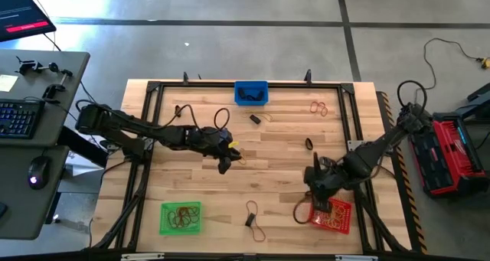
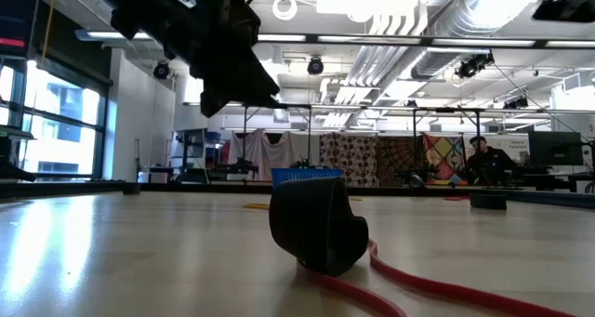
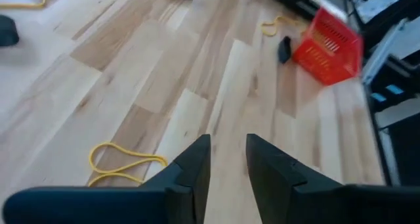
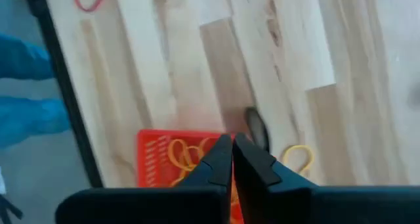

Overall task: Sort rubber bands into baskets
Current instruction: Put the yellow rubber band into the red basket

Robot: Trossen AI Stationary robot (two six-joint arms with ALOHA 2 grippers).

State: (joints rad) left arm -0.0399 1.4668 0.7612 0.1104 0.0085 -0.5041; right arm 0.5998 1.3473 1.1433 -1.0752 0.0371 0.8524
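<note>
High view: the left tool [image 1: 227, 163] is hovering over the middle of the surface [image 1: 276, 146], just beside a yellow band [image 1: 233, 149]. The right tool [image 1: 315, 190] is hanging near the red basket [image 1: 332, 214], which is sitting toward the near right corner. The green basket [image 1: 181, 218] is sitting by the near edge toward the left, holding dark bands; the blue basket [image 1: 251, 92] is resting at the middle of the far edge. Loose bands are lying near the far right corner [image 1: 318, 107] and at the near edge [image 1: 254, 219].

Left wrist view: the fingers [image 3: 190, 175] are standing apart with bare wood between them, a detail the overhead picture is not resolving. A yellow loop [image 3: 121, 160] is lying just beside them.

Right wrist view: the fingers [image 4: 220, 159] are pressed together, clamping nothing. It is also showing yellow bands [image 4: 180, 153] inside the red basket.

Low view: only the blue basket's rim [image 2: 307, 175] is showing, beyond a dark object [image 2: 316, 226] lying on a red band [image 2: 437, 287].
</note>
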